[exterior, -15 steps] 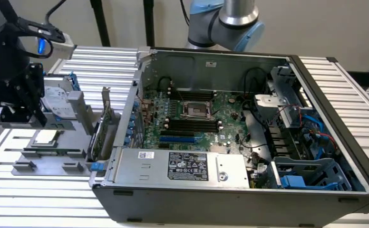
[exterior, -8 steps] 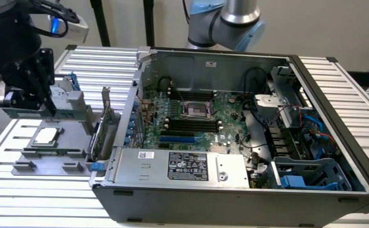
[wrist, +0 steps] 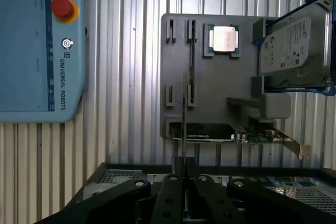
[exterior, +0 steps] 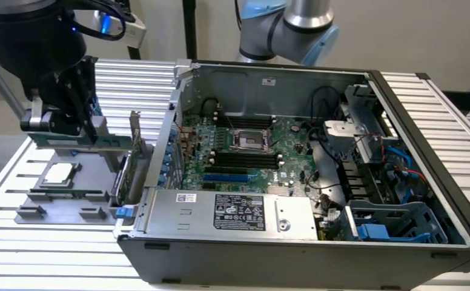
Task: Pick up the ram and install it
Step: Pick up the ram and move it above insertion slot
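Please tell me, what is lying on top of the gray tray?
On the gray tray are a silver processor chip, a hard drive and an expansion card. The ram, held in the fingers above, covers a thin strip of it.

Tray [exterior: 61, 209] at exterior view's left of case [exterior: 300, 260]; processor [exterior: 60, 174] on tray; ram [exterior: 106, 143] in tool [wrist: 185, 178] above tray.

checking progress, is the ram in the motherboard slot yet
No, the gripper holds the ram above the gray tray, outside the case.
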`<move>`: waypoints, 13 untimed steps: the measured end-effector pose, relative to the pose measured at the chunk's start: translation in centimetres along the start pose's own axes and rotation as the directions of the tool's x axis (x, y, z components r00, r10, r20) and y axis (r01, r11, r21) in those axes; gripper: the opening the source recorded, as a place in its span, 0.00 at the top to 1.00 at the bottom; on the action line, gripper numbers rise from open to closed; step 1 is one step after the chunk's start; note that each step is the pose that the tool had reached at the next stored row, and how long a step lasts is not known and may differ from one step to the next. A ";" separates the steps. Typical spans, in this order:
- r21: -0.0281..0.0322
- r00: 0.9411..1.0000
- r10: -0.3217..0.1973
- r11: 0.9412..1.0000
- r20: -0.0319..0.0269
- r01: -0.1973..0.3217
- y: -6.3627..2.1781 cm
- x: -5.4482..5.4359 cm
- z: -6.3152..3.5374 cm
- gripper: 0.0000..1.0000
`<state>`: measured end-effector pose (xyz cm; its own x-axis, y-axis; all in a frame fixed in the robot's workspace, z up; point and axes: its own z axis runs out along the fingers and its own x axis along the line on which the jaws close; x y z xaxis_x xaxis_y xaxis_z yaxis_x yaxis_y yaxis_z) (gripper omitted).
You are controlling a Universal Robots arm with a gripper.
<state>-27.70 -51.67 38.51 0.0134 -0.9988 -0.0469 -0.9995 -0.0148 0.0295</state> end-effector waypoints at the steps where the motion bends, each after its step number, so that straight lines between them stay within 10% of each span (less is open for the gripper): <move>1: 0.000 1.000 0.000 1.000 0.001 0.000 -0.45 0.0 -0.09 0.87; 13: 0.000 1.000 0.000 1.000 0.008 0.000 -5.90 0.0 -0.60 0.87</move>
<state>-21.78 -51.65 38.93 0.0133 -0.9984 -0.0551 -0.9995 -0.0150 0.0295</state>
